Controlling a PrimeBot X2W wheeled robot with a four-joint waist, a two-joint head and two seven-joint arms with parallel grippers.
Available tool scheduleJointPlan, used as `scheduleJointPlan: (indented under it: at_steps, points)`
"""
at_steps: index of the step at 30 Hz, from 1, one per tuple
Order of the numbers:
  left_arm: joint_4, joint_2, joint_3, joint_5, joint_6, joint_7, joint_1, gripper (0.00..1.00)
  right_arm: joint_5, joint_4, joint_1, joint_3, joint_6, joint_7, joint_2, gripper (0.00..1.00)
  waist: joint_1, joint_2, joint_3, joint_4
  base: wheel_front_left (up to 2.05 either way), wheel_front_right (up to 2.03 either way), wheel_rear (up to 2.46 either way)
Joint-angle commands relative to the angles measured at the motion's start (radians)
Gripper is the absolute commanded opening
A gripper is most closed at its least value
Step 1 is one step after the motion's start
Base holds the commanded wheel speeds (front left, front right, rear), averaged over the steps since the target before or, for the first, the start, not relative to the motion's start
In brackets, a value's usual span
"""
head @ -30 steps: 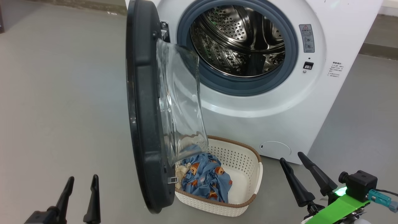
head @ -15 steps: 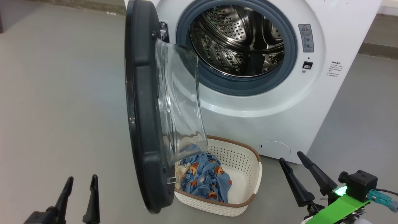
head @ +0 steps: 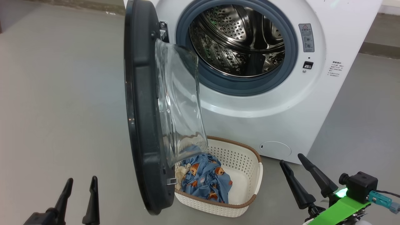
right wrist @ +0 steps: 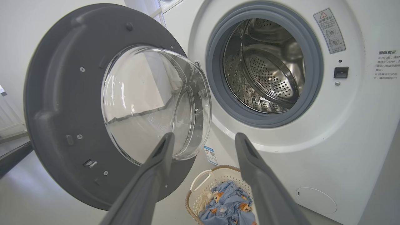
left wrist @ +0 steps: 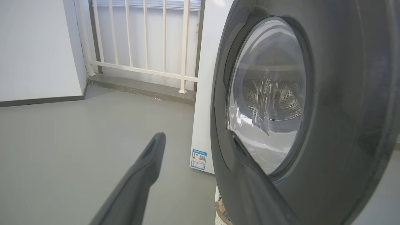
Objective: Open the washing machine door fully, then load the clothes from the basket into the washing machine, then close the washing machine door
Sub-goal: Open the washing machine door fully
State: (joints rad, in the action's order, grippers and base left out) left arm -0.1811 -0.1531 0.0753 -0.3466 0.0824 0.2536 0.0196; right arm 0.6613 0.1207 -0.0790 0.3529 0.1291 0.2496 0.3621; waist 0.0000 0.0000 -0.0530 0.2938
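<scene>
The white washing machine [head: 281, 103] stands ahead with its steel drum [head: 240, 40] bare. Its black round door [head: 140, 103] stands swung out about edge-on to me, glass bowl [head: 179, 103] bulging right. Below the door's lower edge sits the cream basket [head: 250, 184] on the floor, holding the blue bear-print clothes [head: 206, 181] and a cream cloth at their left. My left gripper [head: 80, 182] is open, low at the left, short of the door's outer face [left wrist: 343, 125]. My right gripper [head: 295, 159] is open, right of the basket; in its wrist view [right wrist: 203, 137] the basket [right wrist: 200, 181] lies under the fingers.
Grey floor [head: 62, 93] spreads wide at the left of the door. A white railing [left wrist: 140, 47] and a wall stand behind the machine's left side. The machine's right flank borders more floor [head: 368, 118].
The whole head picture has drifted a little left and up; that is the camera. Both grippers stay open and nothing has been touched.
</scene>
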Motion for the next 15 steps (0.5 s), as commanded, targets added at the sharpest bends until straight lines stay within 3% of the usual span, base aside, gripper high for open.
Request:
scheduleJointPlan:
  at_steps: [1,7,10,11,13,14,15]
  points:
    - [0.019,-0.021,-0.035,-0.007,-0.004,0.008,-0.030,1.00,-0.007,-0.019,-0.014,0.021,0.002,0.012,0.018,1.00,0.0000,0.0000,0.000,-0.001,0.00,0.00,0.00]
    - [0.018,-0.022,-0.037,-0.009,-0.002,0.008,-0.033,1.00,-0.008,-0.017,-0.015,0.022,0.002,0.012,0.016,1.00,0.0000,0.0000,0.000,-0.003,0.00,0.00,0.00]
    - [0.020,-0.022,-0.040,-0.009,-0.002,0.008,-0.036,0.72,-0.008,-0.017,-0.016,0.021,0.002,0.012,0.016,1.00,0.0000,0.0000,0.000,-0.003,0.00,0.00,0.00]
    - [0.022,-0.022,-0.041,-0.009,-0.002,0.008,-0.037,0.50,-0.008,-0.017,-0.016,0.020,0.002,0.012,0.015,1.00,0.0000,0.0000,0.000,-0.004,0.00,0.00,0.00]
    - [0.025,-0.022,-0.042,-0.009,-0.002,0.008,-0.039,0.41,-0.008,-0.015,-0.015,0.019,0.002,0.012,0.015,1.00,0.0000,0.0000,-0.001,-0.004,0.00,0.00,0.00]
    - [0.028,-0.022,-0.043,-0.008,-0.001,0.008,-0.040,0.26,-0.008,-0.016,-0.016,0.019,0.002,0.012,0.014,1.00,0.0000,0.0000,-0.001,-0.004,0.00,0.00,0.00]
    - [0.031,-0.022,-0.044,-0.008,-0.001,0.008,-0.041,0.03,-0.008,-0.016,-0.016,0.019,0.002,0.012,0.014,1.00,0.0000,0.0000,-0.001,-0.004,0.00,0.00,0.00]
